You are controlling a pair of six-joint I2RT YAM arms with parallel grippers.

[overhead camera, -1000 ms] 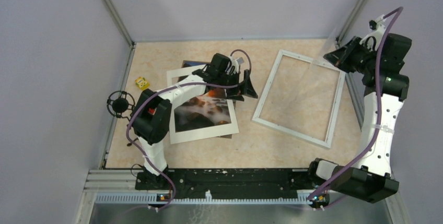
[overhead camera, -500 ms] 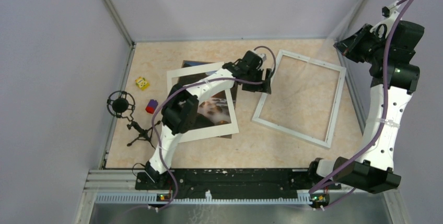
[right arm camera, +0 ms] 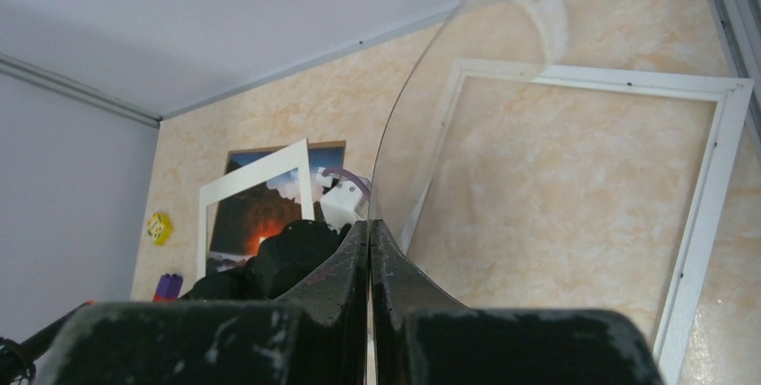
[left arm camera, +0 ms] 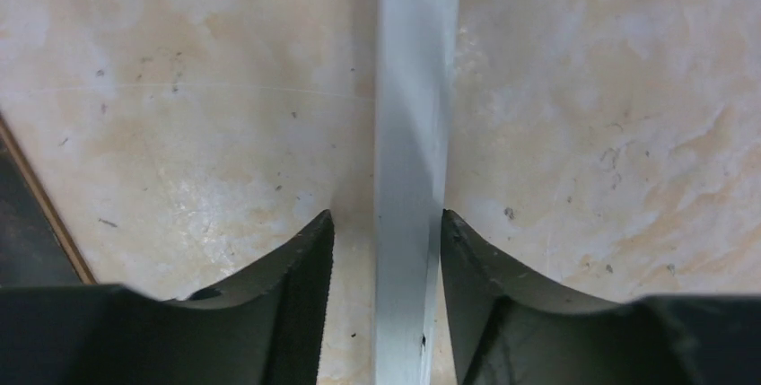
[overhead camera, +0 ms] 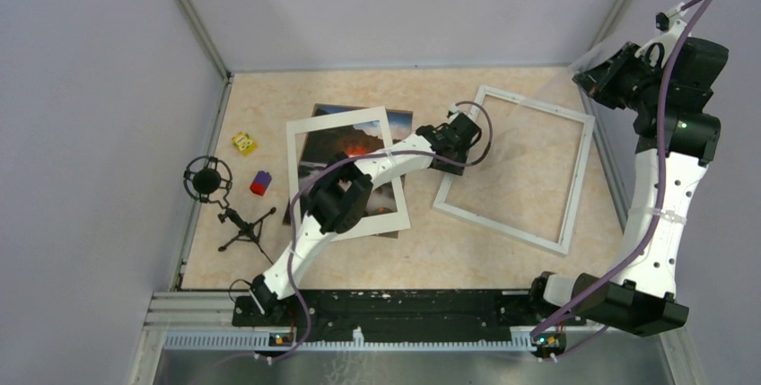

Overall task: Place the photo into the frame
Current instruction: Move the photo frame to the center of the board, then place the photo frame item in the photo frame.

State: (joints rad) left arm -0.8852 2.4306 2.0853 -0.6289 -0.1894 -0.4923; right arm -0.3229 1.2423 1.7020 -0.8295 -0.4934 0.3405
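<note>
Left end effector stands apart astride a bar of the frame — unclamped. Right end effector pinches a clear sheet above the bench's far-right corner.

frame: was white
photo: was dark with orange-red glow
mat: was white
worktop: was marbled beige
sheet: was clear
small block: was yellow
second block: was purple and red
</note>
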